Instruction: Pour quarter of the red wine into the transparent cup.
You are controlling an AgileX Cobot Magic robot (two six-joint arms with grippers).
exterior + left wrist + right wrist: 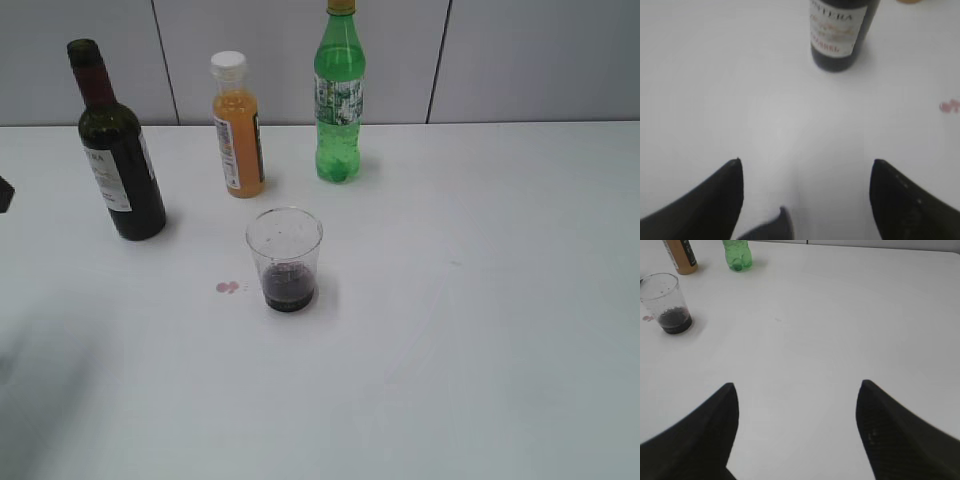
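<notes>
While both jaws stood spread and empty, the red wine (pixel 840 32) bottle stood upright top centre of the left wrist view, dead ahead of the left gripper (pixel 805 190), likely the nearer arm. The transparent cup (pixel 285 258) sat mid-counter (pixel 480 300), upper left for the right gripper (pixel 797 420).

A: What's on the white table (pixel 480 300)?
B: Wine bottle (pixel 118 150) ahead of left gripper (pixel 805 175). Cup (pixel 285 258), juice bottle (pixel 238 125), soda bottle (pixel 340 95) front-left of right gripper (pixel 797 400) (pink spots (pixel 228 288) beside cup).
</notes>
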